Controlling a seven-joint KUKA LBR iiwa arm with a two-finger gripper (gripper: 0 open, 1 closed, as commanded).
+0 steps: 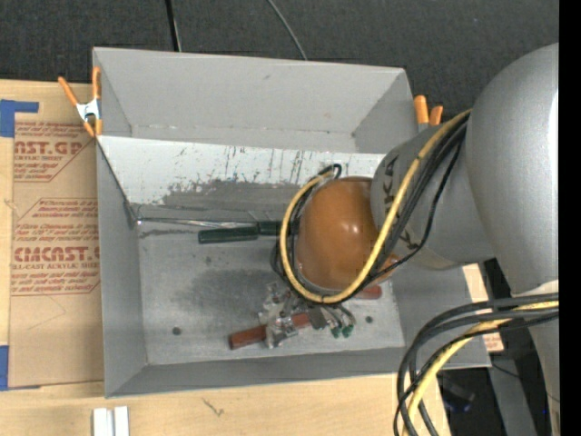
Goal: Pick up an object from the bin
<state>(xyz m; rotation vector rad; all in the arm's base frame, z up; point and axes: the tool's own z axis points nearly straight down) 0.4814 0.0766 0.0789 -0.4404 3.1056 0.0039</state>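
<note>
My gripper (280, 316) hangs low over the front of the bin floor, just below the arm's orange dome. Its metal tip is over the middle of a reddish-brown flat bar (245, 339), which lies on the floor near the front wall; whether it touches the bar I cannot tell. Behind it, a screwdriver with a dark green handle (231, 234) lies on the floor, its shaft end pointing right toward the dome. A small green piece (343, 331) sits just right of the gripper.
The arm reaches in from the right and hides the right half of the bin floor. A bit of red (370, 291) peeks out under the dome. The left half of the floor is bare grey metal.
</note>
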